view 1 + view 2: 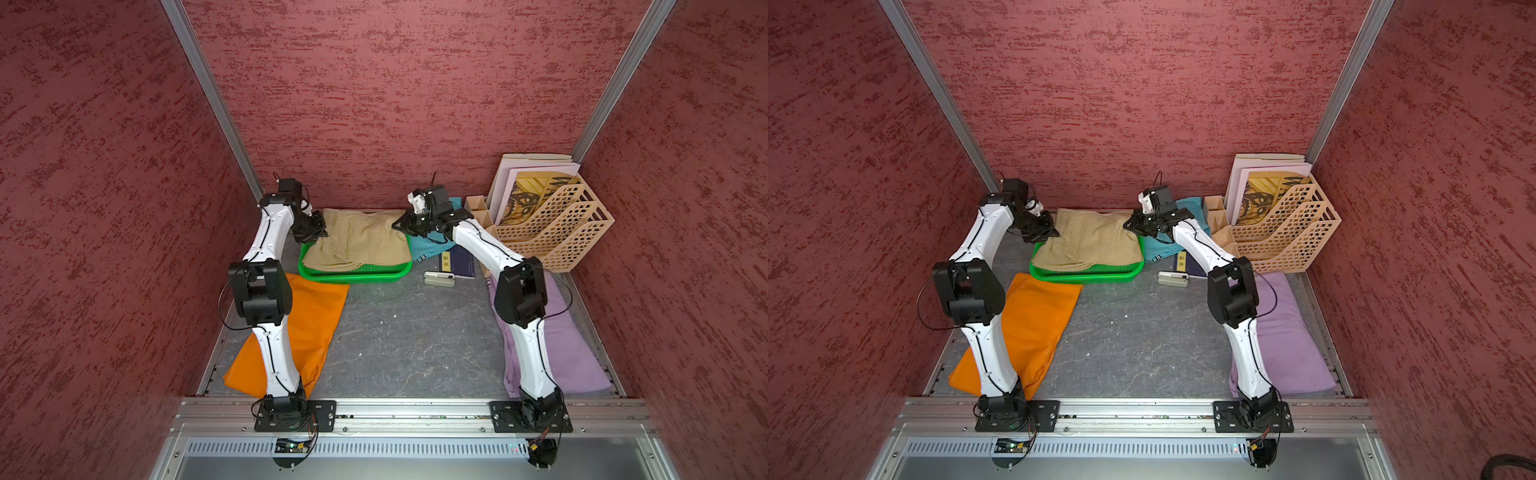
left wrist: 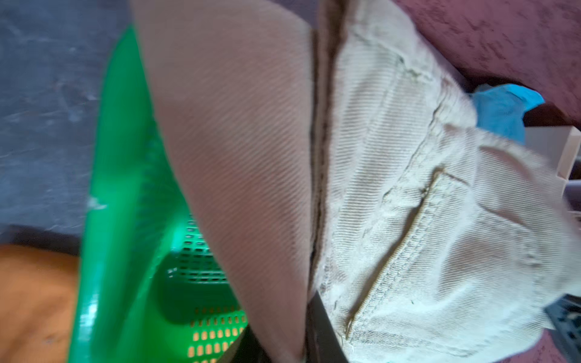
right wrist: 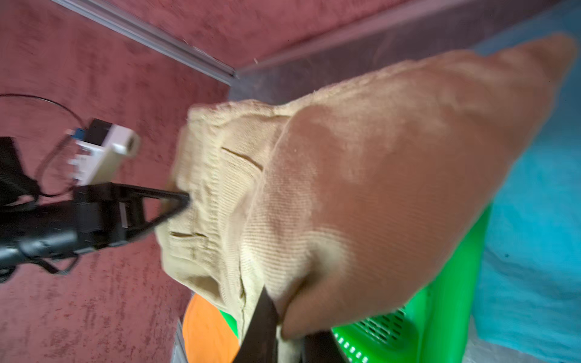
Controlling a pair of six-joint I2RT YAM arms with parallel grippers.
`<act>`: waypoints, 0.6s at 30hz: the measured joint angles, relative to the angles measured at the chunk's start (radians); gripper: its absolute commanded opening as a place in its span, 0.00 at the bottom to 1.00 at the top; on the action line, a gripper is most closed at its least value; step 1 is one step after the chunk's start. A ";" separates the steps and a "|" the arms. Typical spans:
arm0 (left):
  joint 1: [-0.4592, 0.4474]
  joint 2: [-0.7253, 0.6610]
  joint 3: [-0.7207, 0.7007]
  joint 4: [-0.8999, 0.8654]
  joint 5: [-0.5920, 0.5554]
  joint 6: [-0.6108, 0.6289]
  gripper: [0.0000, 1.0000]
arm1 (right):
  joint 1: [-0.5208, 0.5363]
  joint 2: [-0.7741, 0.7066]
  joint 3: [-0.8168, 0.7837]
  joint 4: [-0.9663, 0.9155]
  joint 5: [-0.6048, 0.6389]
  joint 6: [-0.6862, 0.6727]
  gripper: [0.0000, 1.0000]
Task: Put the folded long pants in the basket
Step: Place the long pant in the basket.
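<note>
Left gripper (image 1: 319, 233): jaws clamped on the far left corner of the khaki pants (image 1: 357, 241). Right gripper (image 1: 397, 225): clamped on the far right corner of the same pair. Both wrist views confirm cloth pinched at the jaws.

Held edge runs left to right between the two grippers, raised on the back-wall side. From there the cloth slopes down toward the robot, and its near part hangs in the air over the basket (image 1: 357, 277). The basket's long side also runs left to right, so cloth and basket line up. The basket sits just below and toward the robot from both grippers, about equally near each. Judgement: the move ahead is to bring the held edge down and slightly nearer, then let go.

Count:
- Pants: four. Khaki at the basket. Three flat on the table (image 1: 407, 332): orange pants (image 1: 311, 324) under the left arm, teal pants (image 1: 426, 248) just beside the basket's right end, lilac pants (image 1: 573, 361) under the right arm.
- Basket: one.
</note>
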 measured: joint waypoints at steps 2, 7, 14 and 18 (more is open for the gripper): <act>0.021 0.007 -0.008 0.004 0.015 0.003 0.00 | 0.003 0.053 0.047 -0.061 0.010 -0.008 0.00; 0.019 0.012 -0.043 0.039 0.028 0.003 0.00 | 0.000 0.163 0.193 -0.168 0.018 -0.016 0.00; 0.004 0.027 -0.099 0.115 0.044 0.000 0.00 | 0.000 0.198 0.266 -0.241 0.040 -0.018 0.00; -0.015 0.027 -0.134 0.140 0.008 -0.012 0.00 | 0.005 0.212 0.285 -0.271 0.062 -0.028 0.00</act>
